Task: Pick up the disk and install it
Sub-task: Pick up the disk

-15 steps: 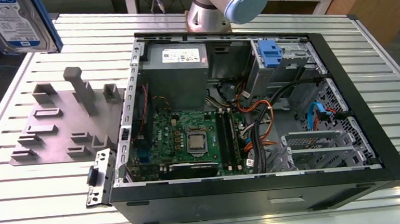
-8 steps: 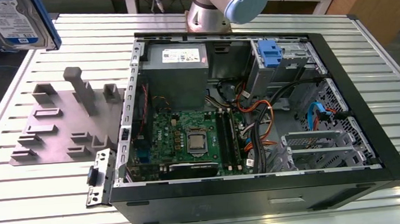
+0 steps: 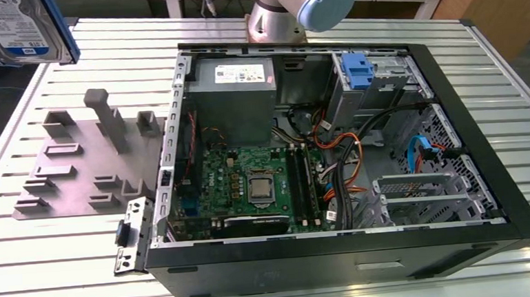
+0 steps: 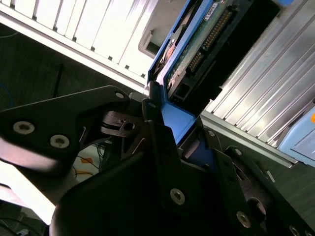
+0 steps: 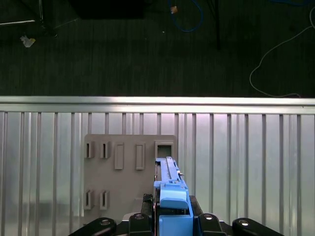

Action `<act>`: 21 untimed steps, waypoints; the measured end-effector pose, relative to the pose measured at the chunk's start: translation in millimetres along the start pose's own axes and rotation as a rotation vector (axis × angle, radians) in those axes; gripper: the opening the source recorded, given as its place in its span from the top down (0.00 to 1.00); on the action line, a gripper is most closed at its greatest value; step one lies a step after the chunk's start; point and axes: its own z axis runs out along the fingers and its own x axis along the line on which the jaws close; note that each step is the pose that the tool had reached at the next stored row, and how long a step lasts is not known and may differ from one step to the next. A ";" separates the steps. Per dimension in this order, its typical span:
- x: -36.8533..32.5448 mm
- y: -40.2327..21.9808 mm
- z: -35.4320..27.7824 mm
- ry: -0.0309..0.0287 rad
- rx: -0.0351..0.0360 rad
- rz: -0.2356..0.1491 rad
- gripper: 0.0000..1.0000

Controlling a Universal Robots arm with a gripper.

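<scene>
Your claw (image 4: 170, 123) is clamped on the disk (image 4: 197, 46), its fingers pressed against the blue side rails in the second wrist view. The disk hangs clear of the desk (image 3: 60, 258), label showing, near the desk's corner on the exterior view's left. In the first wrist view it stands edge-on above the grey slotted holder plate (image 5: 128, 172). The open computer case (image 3: 487, 169) lies flat on the desk's middle, reaching towards the edge on the exterior view's right. Inside it sit a grey power supply (image 3: 232, 99), a green motherboard (image 3: 248, 184), loose cables (image 3: 339, 158), and a blue clip (image 3: 357, 70) in the corner drive bay.
</scene>
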 end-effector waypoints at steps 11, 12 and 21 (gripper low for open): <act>0.0 0.0 -2.0 0.0006 -0.0001 0.000 0.64; 0.0 0.0 -2.5 0.0006 -0.0001 0.000 0.64; 0.1 0.1 -7.5 0.0006 -0.0001 0.000 0.64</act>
